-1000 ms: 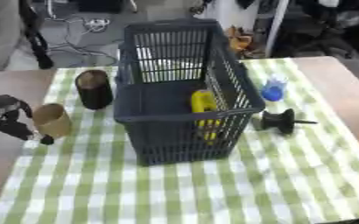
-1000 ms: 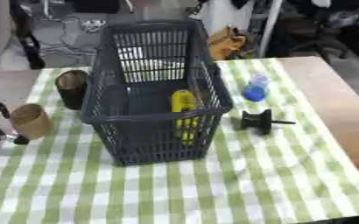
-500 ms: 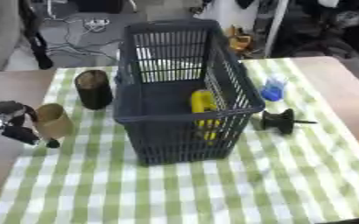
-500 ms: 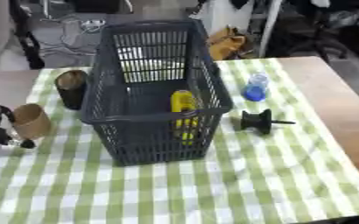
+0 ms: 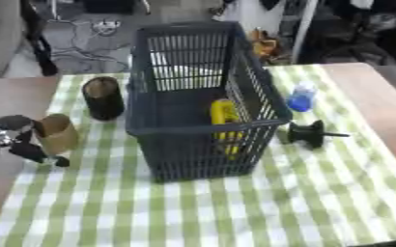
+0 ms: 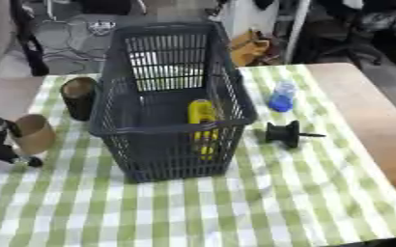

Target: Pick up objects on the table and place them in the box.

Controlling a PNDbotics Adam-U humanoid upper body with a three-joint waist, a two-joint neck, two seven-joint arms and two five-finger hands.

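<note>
I see the dark basket (image 5: 203, 126) standing approx. in the middle of the desk (image 5: 366, 87), on the green-white checked cloth (image 5: 303, 193), w/ a yellow object (image 5: 224, 113) already lying inside, on its right half. My left hand (image 5: 15, 140) is at the left edge of the cloth; its fingers are open around the tan cup (image 5: 56, 133), so it is not gripping this cup. The cup looks a bit tilted, and I cannot tell if its bottom touches the cloth or not. Just behind the cup, near the left wall of the basket but apart from it, a dark cylinder (image 5: 103, 98) stands upright. On the right side of the basket there is a small blue bottle (image 5: 301, 97), upright, near the basket's wall, and in front of it a black round object (image 5: 309, 133) w/ a thin stem pointing to the right; the two are near each other but not touching. My right hand I do not see in either view. Behind the desk is the floor w/ cables, blurred.
</note>
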